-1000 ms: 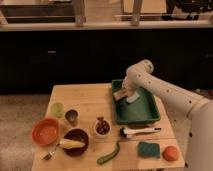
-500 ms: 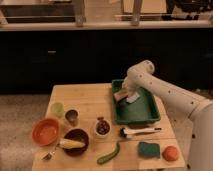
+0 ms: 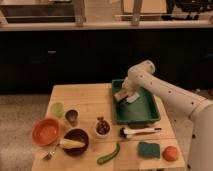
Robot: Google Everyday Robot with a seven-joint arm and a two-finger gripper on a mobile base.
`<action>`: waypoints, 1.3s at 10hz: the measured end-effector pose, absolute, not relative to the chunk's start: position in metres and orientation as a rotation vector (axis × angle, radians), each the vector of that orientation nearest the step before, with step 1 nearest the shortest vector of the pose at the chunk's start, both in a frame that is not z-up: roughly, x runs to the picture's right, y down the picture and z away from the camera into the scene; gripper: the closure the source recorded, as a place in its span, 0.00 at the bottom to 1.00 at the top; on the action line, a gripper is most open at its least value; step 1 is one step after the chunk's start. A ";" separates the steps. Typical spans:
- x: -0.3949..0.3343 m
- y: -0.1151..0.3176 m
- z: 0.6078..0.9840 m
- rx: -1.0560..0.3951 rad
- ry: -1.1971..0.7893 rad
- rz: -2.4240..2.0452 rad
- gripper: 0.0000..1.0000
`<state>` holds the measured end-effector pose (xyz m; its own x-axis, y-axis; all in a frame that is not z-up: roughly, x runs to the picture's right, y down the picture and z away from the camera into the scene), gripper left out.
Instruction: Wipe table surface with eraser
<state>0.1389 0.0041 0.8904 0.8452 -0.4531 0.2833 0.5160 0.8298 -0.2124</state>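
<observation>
Your gripper is down inside the green tray, near its back left corner, at the end of the white arm that reaches in from the right. The eraser, a tan block, sits tilted right at the gripper's tip, over the tray floor and off the wooden surface. You cannot tell from this view whether the gripper has actually closed on it. A small white piece lies just beside the eraser on the tray floor. The tray takes up the back right part of the surface. Just in front of it lies a white-handled brush with its black head to the left. Nearer the front edge are a teal sponge and a round orange object. A long green vegetable lies at the front centre, with a small bowl of dark contents behind it. On the left you have an orange bowl, a dark bowl holding something yellow, a pale green cup, a metal cup and a fork. The bare stretch of wood is at the back left, beside the tray.
</observation>
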 end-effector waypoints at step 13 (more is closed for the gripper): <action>-0.025 0.064 0.884 -0.303 -0.442 -0.913 1.00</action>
<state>-0.0248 0.0641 0.8837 0.5315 -0.6909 0.4901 0.8130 0.5786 -0.0660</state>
